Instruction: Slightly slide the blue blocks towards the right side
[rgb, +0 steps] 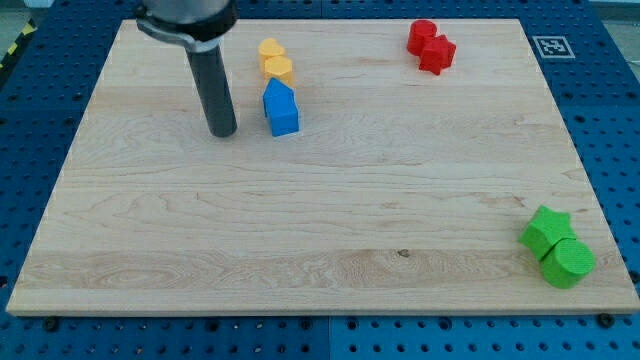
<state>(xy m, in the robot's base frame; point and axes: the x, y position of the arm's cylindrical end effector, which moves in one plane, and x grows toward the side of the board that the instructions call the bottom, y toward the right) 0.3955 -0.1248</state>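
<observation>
The blue blocks (281, 108) stand close together in the upper left part of the wooden board (320, 220), reading as one house-like shape. My tip (222, 133) rests on the board just to their left, a small gap apart from them. The dark rod rises from the tip towards the view's top.
Two yellow blocks (275, 61) sit right above the blue ones, nearly touching them. Two red blocks (431, 45) lie near the top right. A green star block (545, 229) and a green round block (567, 263) sit at the bottom right corner.
</observation>
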